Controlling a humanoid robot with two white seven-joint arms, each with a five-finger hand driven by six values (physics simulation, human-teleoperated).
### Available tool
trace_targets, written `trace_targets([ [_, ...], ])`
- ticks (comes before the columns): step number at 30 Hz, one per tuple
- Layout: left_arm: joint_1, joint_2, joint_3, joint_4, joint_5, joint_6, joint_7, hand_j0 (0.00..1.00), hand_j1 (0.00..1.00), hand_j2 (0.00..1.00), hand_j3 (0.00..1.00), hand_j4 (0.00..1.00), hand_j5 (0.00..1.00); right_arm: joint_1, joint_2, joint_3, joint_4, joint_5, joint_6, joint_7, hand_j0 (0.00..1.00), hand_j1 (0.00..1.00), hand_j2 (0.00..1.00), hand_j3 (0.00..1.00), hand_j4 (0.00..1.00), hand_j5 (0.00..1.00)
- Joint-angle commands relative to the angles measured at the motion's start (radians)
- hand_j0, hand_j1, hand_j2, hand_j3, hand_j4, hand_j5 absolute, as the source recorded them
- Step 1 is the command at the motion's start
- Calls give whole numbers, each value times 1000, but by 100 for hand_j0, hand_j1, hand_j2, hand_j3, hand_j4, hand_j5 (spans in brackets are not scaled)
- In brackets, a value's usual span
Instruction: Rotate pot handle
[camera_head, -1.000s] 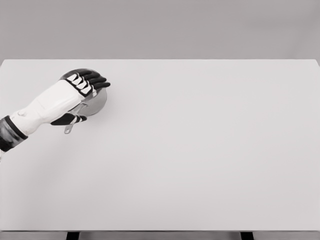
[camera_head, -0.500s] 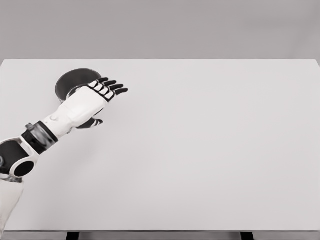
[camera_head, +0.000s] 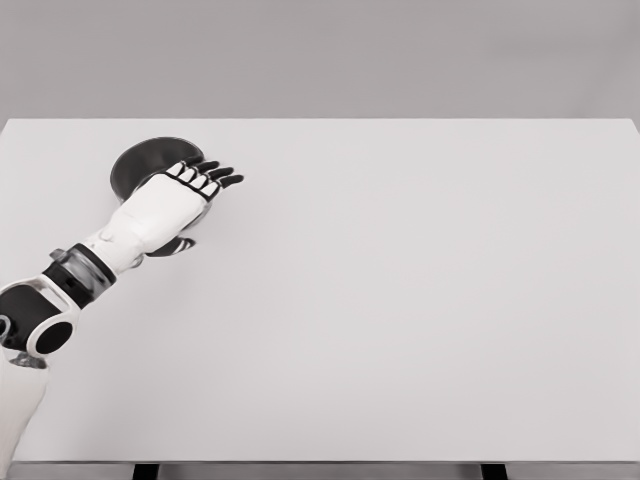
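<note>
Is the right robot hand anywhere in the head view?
No, only the left robot hand shows, reaching from the lower left over the dark pot on the white table.

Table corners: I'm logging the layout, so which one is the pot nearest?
The far left corner: the pot sits there, partly under the left hand.

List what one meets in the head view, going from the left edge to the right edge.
Left arm → pot, partly behind the left hand → bare white table up to the right edge.
</note>
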Motion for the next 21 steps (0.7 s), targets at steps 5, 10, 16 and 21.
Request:
trace_targets([
  [5, 2, 12, -2, 2, -32, 35, 1, 100, 100, 100, 100, 100, 100, 0, 0, 0, 0, 0, 0, 0, 100, 100, 100, 100, 100, 100],
  [10, 2, 25, 1, 7, -35, 35, 1, 100, 100, 100, 100, 100, 100, 0, 0, 0, 0, 0, 0, 0, 100, 100, 100, 100, 100, 100],
  [16, 8, 26, 6, 2, -35, 47, 1, 100, 100, 100, 100, 100, 100, 0, 0, 0, 0, 0, 0, 0, 100, 100, 100, 100, 100, 100],
  [21, 15, 31, 13, 2, -37, 62, 1, 100, 100, 100, 100, 100, 100, 0, 0, 0, 0, 0, 0, 0, 100, 100, 100, 100, 100, 100],
])
